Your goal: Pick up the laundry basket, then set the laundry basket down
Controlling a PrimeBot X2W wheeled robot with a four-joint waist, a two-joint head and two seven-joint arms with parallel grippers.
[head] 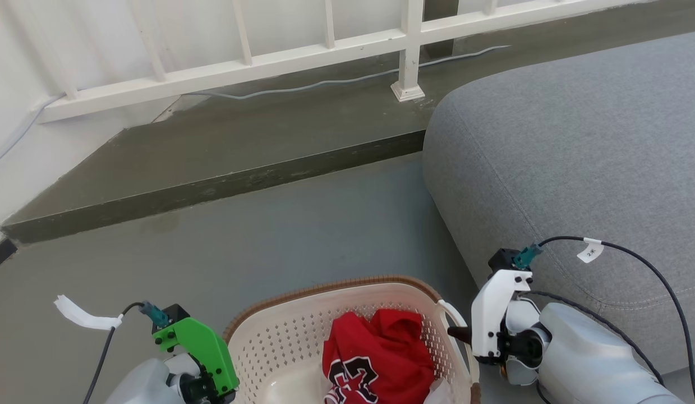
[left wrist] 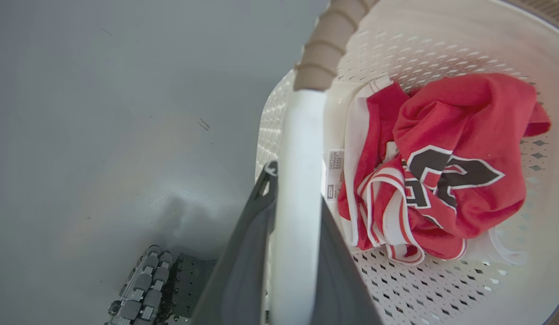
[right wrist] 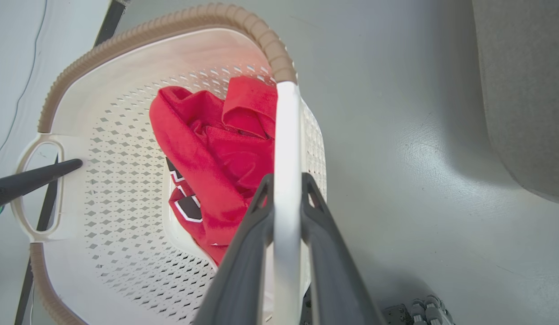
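The basket (head: 268, 342) is just left of the sofa (head: 577, 140), over the grey floor (head: 297, 224); we cannot tell whether it touches the floor. Our right gripper (right wrist: 287, 180) is clamped on the basket's sofa-side handle (right wrist: 286, 135), fingers (right wrist: 243, 253) closed on either side of the white loop. Our left gripper (left wrist: 295, 189) pinches the far handle (left wrist: 302, 135), the one away from the sofa, the same way. A red jersey (head: 381, 353) lies inside, bunched toward the sofa side.

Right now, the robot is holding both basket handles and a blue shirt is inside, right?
No, the shirt is red, not blue; the left wrist view shows it. The left gripper and right gripper do hold the basket by its handles.
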